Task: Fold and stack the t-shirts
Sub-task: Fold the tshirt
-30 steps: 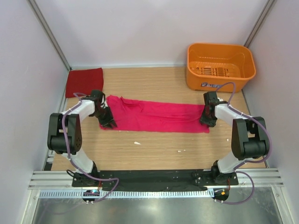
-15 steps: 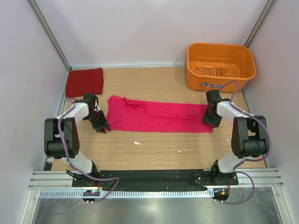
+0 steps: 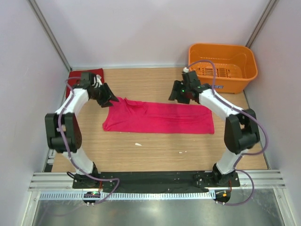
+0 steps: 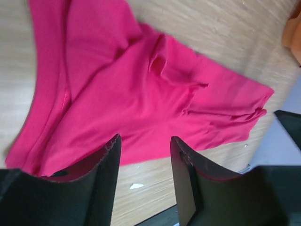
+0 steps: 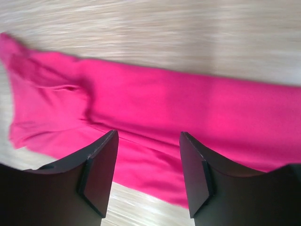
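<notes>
The bright magenta t-shirt (image 3: 160, 117) lies flat across the middle of the wooden worktop (image 3: 155, 150), folded into a long band whose long axis runs left to right, square to the two arms. Its left end is bunched and wrinkled, while its right end is cut straighter.

The left end effector (image 3: 109, 99) hangs over the band's far left corner. The right end effector (image 3: 175, 94) hangs over the far long edge, a little right of the middle and well apart from the band's right end. From both, the cloth spreads out toward the arms' bases. Both wrist views show dark jaws standing apart with nothing between them and pink cloth beneath, so neither holds the shirt.

The left arm is nearer a corner. The right arm would likely have to travel along the edge to reach its own end if the next fold brings the two ends together.

The darker crimson t-shirt (image 3: 71, 77), already a flat rectangle, sits in the far left corner just behind the left arm and partly hidden by it. That is the likely stacking spot. An orange basket (image 3: 235, 80) stands in the far right corner, and pale walls close in the worktop on three sides.
</notes>
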`<state>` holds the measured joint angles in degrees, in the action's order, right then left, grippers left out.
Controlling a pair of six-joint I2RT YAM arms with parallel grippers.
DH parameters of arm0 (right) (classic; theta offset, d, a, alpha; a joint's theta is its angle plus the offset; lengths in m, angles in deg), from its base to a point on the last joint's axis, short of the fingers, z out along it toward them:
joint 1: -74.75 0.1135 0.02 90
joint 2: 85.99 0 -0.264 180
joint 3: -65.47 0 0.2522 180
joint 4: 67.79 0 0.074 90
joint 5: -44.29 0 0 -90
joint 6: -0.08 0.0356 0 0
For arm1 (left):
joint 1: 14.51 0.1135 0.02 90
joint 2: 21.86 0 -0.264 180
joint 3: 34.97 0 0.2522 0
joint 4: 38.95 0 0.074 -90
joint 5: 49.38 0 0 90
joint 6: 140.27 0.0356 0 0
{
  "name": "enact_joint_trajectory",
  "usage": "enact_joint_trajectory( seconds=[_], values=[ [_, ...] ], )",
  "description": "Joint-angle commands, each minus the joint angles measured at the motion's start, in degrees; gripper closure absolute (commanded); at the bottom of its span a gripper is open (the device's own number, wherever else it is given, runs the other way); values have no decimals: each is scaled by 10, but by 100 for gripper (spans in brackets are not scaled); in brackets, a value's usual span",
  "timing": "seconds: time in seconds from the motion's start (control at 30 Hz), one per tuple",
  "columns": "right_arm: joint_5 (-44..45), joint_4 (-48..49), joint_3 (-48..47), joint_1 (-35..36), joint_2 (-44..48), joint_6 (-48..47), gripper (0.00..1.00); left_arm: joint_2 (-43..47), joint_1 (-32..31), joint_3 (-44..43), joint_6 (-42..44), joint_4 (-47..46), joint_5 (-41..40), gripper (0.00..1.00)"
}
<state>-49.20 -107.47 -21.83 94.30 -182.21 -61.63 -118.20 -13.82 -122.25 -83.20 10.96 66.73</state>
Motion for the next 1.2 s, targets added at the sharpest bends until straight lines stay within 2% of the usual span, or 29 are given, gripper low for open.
enact_joint_trajectory(
  seconds=[0.0, 0.07, 0.1, 0.2, 0.33, 0.5, 1.03, 1.17],
  values=[
    [-107, 77, -61, 30, -71, 48, 40, -77, -1, -68, -31, -56, 61, 53],
    [-139, 103, -85, 50, -119, 63, 39, -102, -2, -92, -39, -60, 65, 54],
    [-146, 111, -106, 55, -135, 68, 38, -125, -1, -109, -42, -64, 68, 49],
    [-200, 167, -128, 61, -187, 99, 34, -155, -1, -136, -65, -86, 98, 45],
    [-218, 172, -175, 79, -244, 111, 34, -203, -23, -165, -69, -90, 108, 44],
    [-230, 162, -211, 89, -288, 107, 37, -233, -31, -186, -73, -92, 102, 51],
    [-262, 159, -223, 100, -324, 93, 48, -262, -42, -224, -52, -49, 70, 59],
    [-267, 158, -223, 100, -324, 91, 51, -267, -42, -235, -43, -30, 62, 68]
  ],
)
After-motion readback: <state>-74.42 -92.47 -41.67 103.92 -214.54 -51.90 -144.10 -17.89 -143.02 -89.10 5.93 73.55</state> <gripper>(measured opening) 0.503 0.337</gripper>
